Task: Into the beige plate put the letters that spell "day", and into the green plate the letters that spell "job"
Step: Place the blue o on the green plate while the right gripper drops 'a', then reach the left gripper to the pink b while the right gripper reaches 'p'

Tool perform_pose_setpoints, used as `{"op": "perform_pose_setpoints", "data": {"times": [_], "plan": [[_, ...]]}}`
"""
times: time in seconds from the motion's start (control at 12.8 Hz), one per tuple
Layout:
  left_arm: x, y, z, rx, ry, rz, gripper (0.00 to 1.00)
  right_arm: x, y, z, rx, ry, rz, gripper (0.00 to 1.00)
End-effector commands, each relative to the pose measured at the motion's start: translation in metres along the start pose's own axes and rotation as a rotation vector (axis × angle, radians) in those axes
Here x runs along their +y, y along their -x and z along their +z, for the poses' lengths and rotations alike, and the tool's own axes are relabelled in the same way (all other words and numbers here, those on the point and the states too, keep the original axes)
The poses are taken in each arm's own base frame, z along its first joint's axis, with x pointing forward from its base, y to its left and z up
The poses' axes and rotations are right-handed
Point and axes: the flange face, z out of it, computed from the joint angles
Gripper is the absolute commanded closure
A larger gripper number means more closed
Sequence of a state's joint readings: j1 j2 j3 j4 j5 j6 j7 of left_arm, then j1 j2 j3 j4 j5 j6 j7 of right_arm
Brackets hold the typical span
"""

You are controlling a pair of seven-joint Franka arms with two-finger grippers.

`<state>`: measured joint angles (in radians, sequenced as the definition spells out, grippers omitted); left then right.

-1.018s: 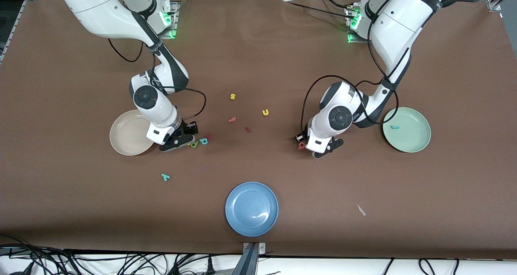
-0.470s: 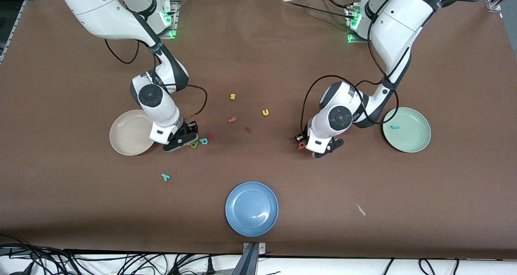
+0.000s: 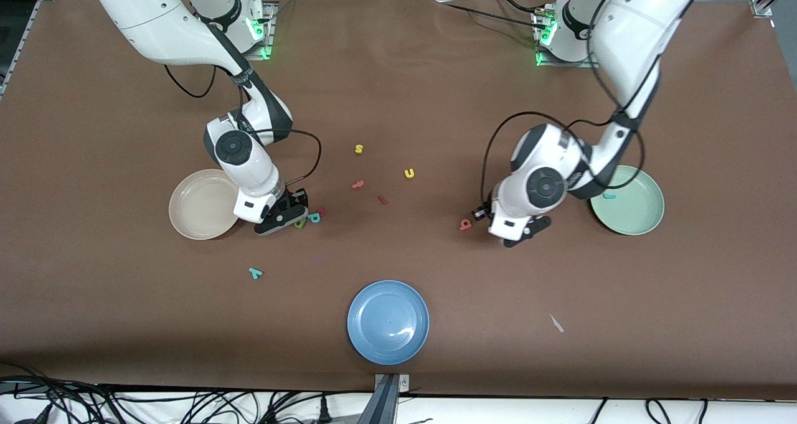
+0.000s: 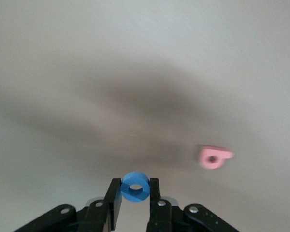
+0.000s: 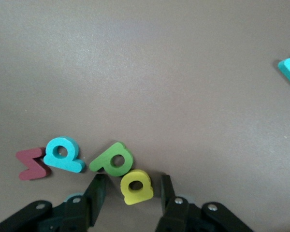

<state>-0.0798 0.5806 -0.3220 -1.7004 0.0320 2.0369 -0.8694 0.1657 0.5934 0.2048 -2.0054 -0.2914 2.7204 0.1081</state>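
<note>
We find the left claw (image 4: 135,200) clamped on the blue o (image 4: 135,187), raised over bare tabletop (image 3: 560,100) between the salmon-red b (image 3: 466,225) and the green plate (image 3: 647,221). The plate lies toward the left arm's end of the tabletop, near the claw, and already holds the teal j (image 3: 609,195); in our judgement the carry runs that way, with the b left for a return trip.

The right claw (image 5: 130,193) stands low with its fingers (image 5: 97,191) apart around the yellow a (image 5: 136,186), not yet gripping. The green d (image 5: 112,160) touches the a. The beige plate (image 3: 187,215) lies just beside this claw; the teal y (image 3: 255,273) lies nearer the front camera.
</note>
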Motion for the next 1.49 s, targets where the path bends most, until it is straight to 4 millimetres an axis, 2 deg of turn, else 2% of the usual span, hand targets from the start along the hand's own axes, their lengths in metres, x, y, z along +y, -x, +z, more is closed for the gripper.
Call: {"op": "perform_pose_setpoints", "data": {"times": [0.0,0.16,0.31,0.47,0.55,0.63,0.78,0.86,1.02,1.1,1.17,1.25,1.33,1.41], "plan": [[-0.093,-0.036,-0.048,-0.067,-0.079,0.113,0.95,-0.002,-0.002,0.004,0.009,-0.001,-0.016,0.62],[-0.154,-0.071,-0.049,-0.128,-0.080,0.189,0.94,-0.002,-0.002,0.004,0.009,-0.001,-0.016,0.75],[-0.212,-0.101,-0.041,-0.122,-0.163,0.280,0.93,-0.002,-0.002,0.004,0.008,-0.002,-0.014,0.88],[-0.259,-0.122,-0.024,-0.157,-0.177,0.351,0.93,0.001,-0.004,-0.003,0.013,0.004,-0.015,0.88],[-0.278,-0.130,-0.023,-0.170,-0.159,0.390,0.93,0.003,-0.007,-0.012,0.013,0.012,-0.035,0.88],[-0.290,-0.133,-0.012,-0.193,-0.148,0.419,0.92,0.009,-0.007,-0.025,-0.012,0.028,-0.049,0.88],[-0.295,-0.138,0.004,-0.189,-0.132,0.427,0.89,0.024,-0.008,-0.052,-0.037,0.054,-0.080,0.88],[-0.294,-0.142,0.011,-0.178,-0.124,0.428,0.87,0.036,-0.007,-0.059,-0.045,0.062,-0.092,0.88],[-0.306,-0.153,0.028,-0.165,-0.149,0.436,0.87,0.060,-0.001,-0.068,-0.050,0.073,-0.117,0.88],[-0.308,-0.155,0.030,-0.160,-0.144,0.433,0.85,0.076,0.005,-0.069,-0.055,0.075,-0.133,0.88],[-0.310,-0.157,0.030,-0.156,-0.142,0.431,0.78,0.090,0.013,-0.070,-0.065,0.077,-0.163,0.88],[-0.312,-0.158,0.033,-0.161,-0.140,0.427,0.49,0.104,0.021,-0.077,-0.068,0.083,-0.179,0.88],[-0.316,-0.160,0.031,-0.158,-0.136,0.420,0.00,0.121,0.033,-0.082,-0.087,0.094,-0.197,0.88],[-0.311,-0.159,0.024,-0.150,-0.133,0.422,0.00,0.132,0.045,-0.085,-0.112,0.101,-0.204,0.88]]}}
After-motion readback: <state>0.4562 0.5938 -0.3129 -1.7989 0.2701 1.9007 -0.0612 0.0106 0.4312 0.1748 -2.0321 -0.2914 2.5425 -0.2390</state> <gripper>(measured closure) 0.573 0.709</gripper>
